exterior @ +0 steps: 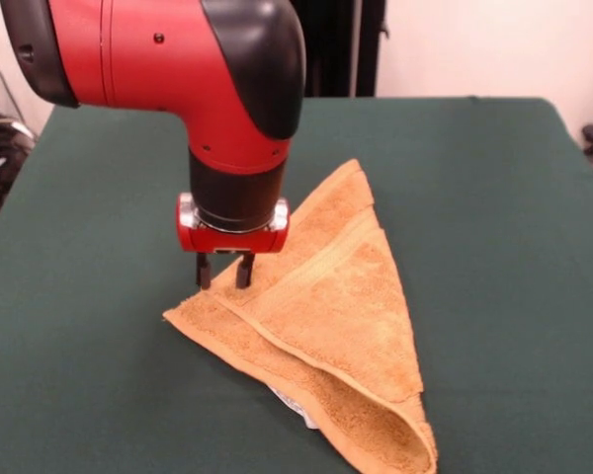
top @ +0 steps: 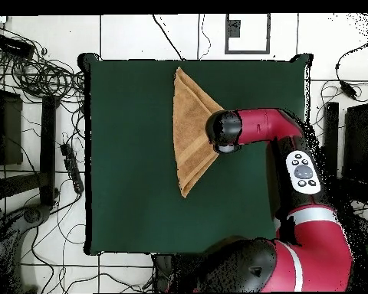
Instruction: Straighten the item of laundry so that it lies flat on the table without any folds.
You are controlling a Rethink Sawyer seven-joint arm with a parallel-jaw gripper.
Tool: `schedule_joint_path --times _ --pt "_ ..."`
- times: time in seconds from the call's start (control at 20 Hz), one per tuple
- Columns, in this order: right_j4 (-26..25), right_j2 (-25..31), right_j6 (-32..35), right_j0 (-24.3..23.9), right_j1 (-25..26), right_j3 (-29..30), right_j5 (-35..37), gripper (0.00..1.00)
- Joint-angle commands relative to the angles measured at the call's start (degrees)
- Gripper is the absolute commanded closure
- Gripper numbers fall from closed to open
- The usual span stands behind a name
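Observation:
The orange-tan towel [exterior: 326, 316] lies on the green table [exterior: 494, 197], folded over into a triangle, with a paler woven band across it. Its small white tag [exterior: 295, 407] peeks from under the near edge. My gripper [exterior: 223, 271] hangs straight down just above the triangle's left corner. Its two dark fingers [exterior: 204, 271] stand apart with green cloth showing between them, and they hold nothing. In the overhead view the towel [top: 188, 130] is a long triangle near the table's [top: 126, 153] top edge. The arm's wrist [top: 224, 132] covers the towel's right corner and hides the fingers.
The red and black arm [top: 294, 164] reaches in over the table's right side in the overhead view. Cables and stands [top: 41, 76] lie on the floor left of the table. Bare green cloth surrounds the towel on all sides.

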Motion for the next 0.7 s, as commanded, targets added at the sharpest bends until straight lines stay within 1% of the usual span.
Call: schedule_joint_path --times 0.05,0.2,0.3,0.35,0.7 --pt "-2.7 2.2 -10.8 2.6 2.6 -0.5 3.1 0.00" --pt "-2.4 2.4 -10.8 2.7 3.1 -1.3 4.6 0.00" --pt "-2.2 2.7 -11.0 2.5 3.2 -1.0 4.3 0.00" --pt "-2.1 2.9 -11.3 2.3 3.3 -1.0 4.5 1.00" --pt "-1.7 3.2 -11.7 2.1 3.7 -1.1 4.8 1.00"
